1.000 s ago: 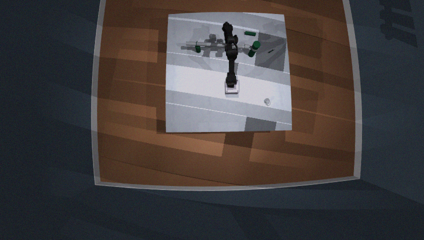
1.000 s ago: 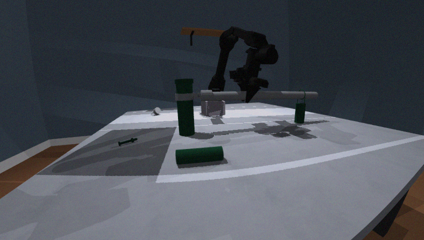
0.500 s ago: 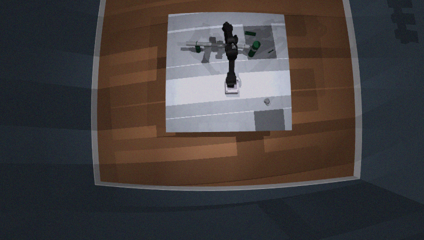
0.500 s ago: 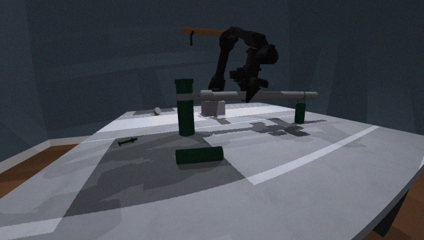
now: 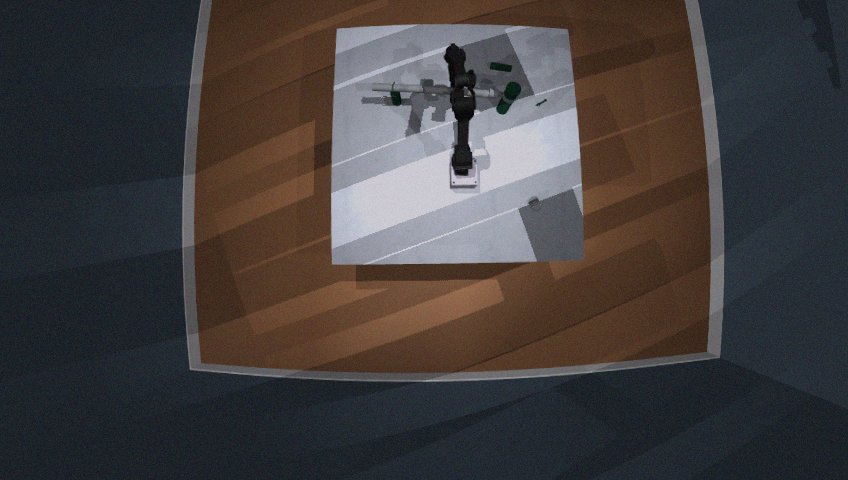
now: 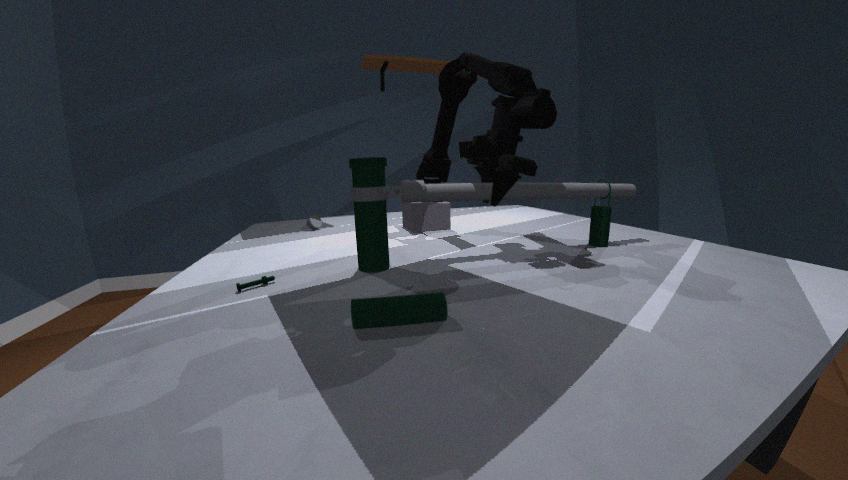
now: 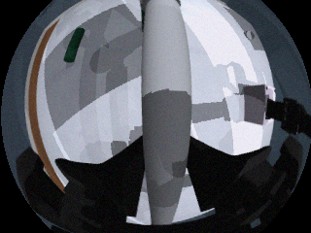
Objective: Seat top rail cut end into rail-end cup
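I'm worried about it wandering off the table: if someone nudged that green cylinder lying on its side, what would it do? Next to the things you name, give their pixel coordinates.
The green cylinder [image 5: 501, 67] [image 6: 398, 310] [image 7: 74, 45] would probably roll, since its side is round and lies on a flat tabletop [image 5: 386, 220] [image 6: 565, 404]. Pushed on one end, it might swivel instead, being longer than it is thick. It looks stiff, with straight sides.

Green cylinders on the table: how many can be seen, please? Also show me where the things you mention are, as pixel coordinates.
3: a tall post [image 5: 509, 98] [image 6: 371, 231] standing at the cup end of the rail, a short post [image 5: 395, 98] [image 6: 599, 226] under the loop, and one [image 5: 500, 67] [image 6: 398, 310] [image 7: 74, 45] lying down.
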Controlling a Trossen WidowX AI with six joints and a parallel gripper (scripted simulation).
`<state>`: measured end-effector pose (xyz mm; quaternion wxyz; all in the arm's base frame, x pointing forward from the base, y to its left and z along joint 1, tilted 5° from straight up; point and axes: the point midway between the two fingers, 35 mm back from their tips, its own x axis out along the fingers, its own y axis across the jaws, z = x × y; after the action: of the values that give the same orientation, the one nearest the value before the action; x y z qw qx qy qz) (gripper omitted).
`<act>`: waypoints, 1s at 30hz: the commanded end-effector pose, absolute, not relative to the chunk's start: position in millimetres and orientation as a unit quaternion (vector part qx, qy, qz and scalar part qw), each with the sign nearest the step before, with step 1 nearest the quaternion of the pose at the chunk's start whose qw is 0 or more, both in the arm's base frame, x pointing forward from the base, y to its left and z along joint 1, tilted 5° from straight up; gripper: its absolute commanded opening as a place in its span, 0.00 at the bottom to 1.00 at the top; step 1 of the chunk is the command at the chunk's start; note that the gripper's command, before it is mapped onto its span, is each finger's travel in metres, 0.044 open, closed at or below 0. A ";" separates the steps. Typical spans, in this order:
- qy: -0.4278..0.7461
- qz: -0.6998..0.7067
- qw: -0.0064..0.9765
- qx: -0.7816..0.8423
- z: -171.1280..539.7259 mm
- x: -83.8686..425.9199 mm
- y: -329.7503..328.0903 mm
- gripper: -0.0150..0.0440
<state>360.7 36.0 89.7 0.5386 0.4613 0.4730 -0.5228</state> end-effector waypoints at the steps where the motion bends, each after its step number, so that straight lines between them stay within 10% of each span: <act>1: 0.471 -0.523 0.541 0.460 91.9 361.6 33.7 0.25; 30: 0.470 -0.523 0.543 0.458 94.5 362.9 28.6 0.25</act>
<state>361.0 36.0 90.4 0.5370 0.4603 0.4753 -0.5233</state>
